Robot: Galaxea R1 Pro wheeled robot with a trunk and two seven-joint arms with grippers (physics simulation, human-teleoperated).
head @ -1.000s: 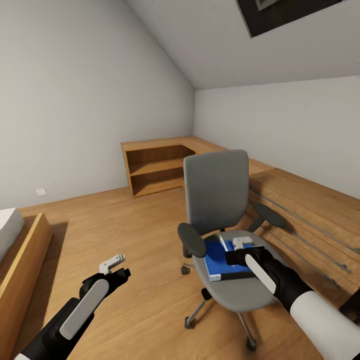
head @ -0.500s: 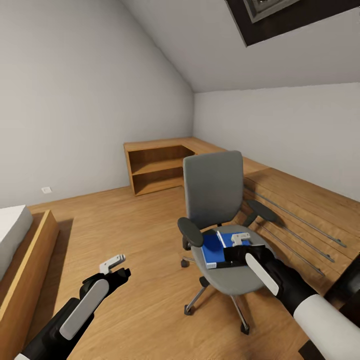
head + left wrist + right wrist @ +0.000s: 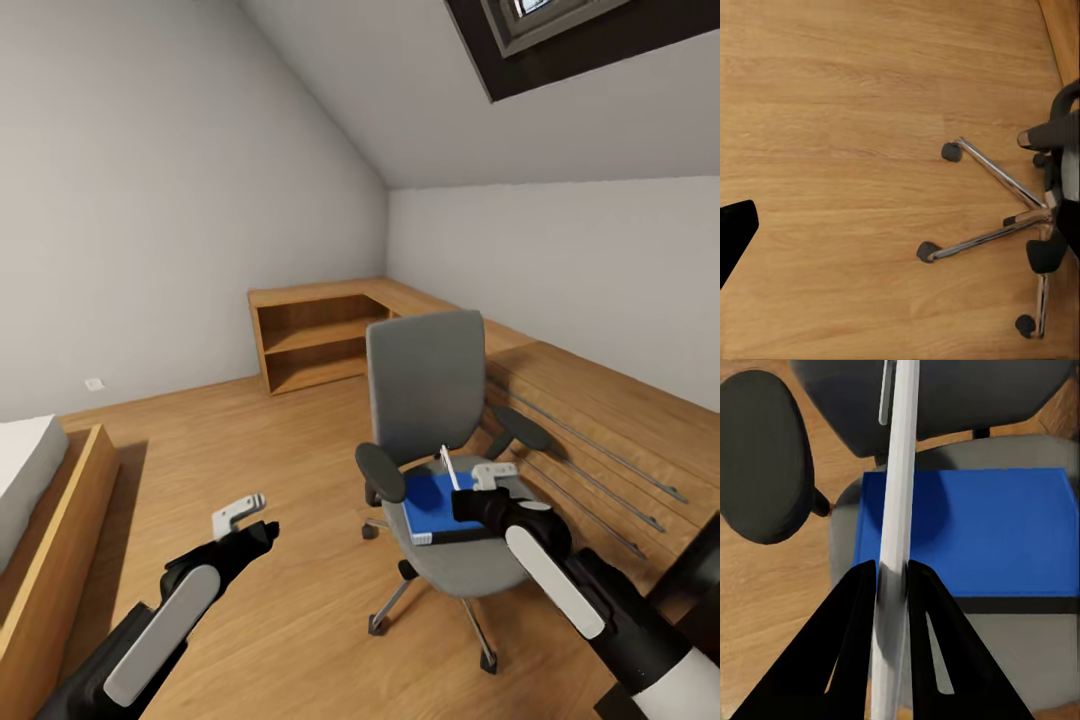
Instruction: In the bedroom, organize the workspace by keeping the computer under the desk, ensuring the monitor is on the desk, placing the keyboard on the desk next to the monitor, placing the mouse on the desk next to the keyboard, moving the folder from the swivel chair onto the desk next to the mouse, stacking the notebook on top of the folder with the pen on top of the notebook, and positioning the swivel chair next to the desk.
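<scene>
So right at the right gripper (image 3: 891, 577), the two black fingers (image 3: 847, 607) are pinched tight on the pen (image 3: 898, 480), a thin whitish stick that runs out past the fingertips and has a little clip near its far end. In the head view the pen (image 3: 449, 467) sticks up tilted above the seat, held clear of everything.

Just beyond the fingertips and below the pen lies the folder (image 3: 975, 536), bright blue with a black spine strip along one edge, flat on the grey seat of the swivel chair (image 3: 432, 385). One dark armrest (image 3: 766, 454) sits off to the side of the fingers, and the grey backrest is further out past the folder.

Over on the other side, the left gripper (image 3: 240, 512) hangs over bare wooden floor (image 3: 832, 112), well apart from the chair. Can't tell if its fingers are spread or closed. The left wrist view catches the chrome star base (image 3: 997, 217) with its casters.

Further back there's a low wooden shelf unit (image 3: 320, 335) in the corner, a bed frame (image 3: 60, 520) off beyond the left gripper, and a skylight (image 3: 560, 30) in the sloped ceiling.
</scene>
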